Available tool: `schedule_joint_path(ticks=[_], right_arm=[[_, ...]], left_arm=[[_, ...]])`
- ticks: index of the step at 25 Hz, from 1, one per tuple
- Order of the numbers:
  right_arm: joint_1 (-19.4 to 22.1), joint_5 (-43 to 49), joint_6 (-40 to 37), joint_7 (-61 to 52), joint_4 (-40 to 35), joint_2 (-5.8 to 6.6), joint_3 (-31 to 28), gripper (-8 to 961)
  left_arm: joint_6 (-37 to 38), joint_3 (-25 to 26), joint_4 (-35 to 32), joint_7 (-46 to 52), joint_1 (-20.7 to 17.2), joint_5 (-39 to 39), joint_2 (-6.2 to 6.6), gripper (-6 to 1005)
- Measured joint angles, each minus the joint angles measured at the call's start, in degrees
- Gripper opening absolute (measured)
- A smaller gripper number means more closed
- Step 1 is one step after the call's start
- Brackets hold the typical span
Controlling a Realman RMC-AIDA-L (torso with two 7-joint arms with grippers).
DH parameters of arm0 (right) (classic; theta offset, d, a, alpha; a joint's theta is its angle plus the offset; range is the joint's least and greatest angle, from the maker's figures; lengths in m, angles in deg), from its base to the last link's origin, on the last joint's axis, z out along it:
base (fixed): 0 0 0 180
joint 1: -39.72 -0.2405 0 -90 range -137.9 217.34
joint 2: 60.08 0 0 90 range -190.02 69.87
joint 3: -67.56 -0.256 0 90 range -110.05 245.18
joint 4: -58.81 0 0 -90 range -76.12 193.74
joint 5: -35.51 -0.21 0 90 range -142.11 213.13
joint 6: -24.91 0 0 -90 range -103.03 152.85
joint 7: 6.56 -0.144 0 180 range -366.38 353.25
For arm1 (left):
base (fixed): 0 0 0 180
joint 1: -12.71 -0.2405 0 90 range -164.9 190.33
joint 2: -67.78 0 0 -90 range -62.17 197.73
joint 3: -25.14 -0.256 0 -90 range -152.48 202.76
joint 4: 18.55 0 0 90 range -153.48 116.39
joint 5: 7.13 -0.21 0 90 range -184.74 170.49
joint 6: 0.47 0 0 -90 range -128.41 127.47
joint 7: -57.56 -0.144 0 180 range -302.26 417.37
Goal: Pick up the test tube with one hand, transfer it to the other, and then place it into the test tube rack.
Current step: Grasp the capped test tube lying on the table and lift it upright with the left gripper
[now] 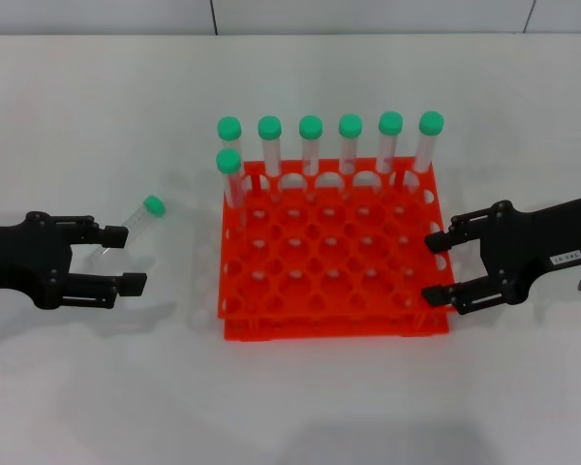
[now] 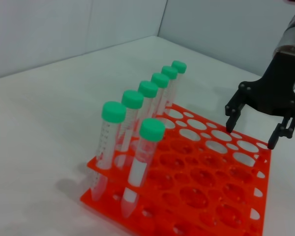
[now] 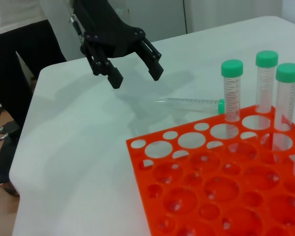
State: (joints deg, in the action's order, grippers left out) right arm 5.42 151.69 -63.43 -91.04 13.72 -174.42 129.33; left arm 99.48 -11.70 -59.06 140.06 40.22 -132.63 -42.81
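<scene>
The test tube (image 1: 137,219) lies flat on the white table left of the rack, its green cap pointing up and away; it also shows as a lying test tube (image 3: 189,103). My unlabelled left gripper (image 1: 126,260) is open beside the tube's clear end and holds nothing; the same left gripper (image 3: 136,77) hovers above the table. The orange test tube rack (image 1: 271,329) sits in the middle. At its right edge my labelled right gripper (image 1: 436,269) is open and empty, seen too as the right gripper (image 2: 252,135).
Several green-capped tubes (image 1: 311,145) stand upright along the rack's far row, with one more (image 1: 230,179) in the second row at the left. Most holes of the rack (image 2: 206,196) are free. A dark figure (image 3: 19,64) stands beyond the table's edge.
</scene>
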Motion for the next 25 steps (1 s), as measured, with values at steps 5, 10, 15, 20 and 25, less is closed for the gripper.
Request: schedule_joint_path(ticks=[5,10,15,20,25], right_arm=[[0.6,-0.2,-0.5,0.9,-0.1,0.26,-0.1,693],[0.7,-0.2,-1.8,1.7,-0.1,0.54,-1.3,693],[1.4,-0.2,-3.4,3.5,-0.1,0.52,-4.7,693],[1.9,-0.6,-4.0,4.7,-0.2,0.27,-6.1,693],[2.0,-0.6,-3.7,4.8,-0.3,0.03,-5.9,693]], left_arm=[[-0.1,0.0,0.0,0.0,-0.2,0.0,-0.04,776],[-0.1,0.0,0.0,0.0,-0.3,0.1,-0.06,771],[-0.1,0.1,0.0,-0.2,-0.3,0.2,-0.07,767],[0.0,0.2,-0.2,0.5,-0.3,0.4,-0.07,763],[0.8,-0.1,-8.5,10.1,-1.0,-1.1,-2.01,759]])
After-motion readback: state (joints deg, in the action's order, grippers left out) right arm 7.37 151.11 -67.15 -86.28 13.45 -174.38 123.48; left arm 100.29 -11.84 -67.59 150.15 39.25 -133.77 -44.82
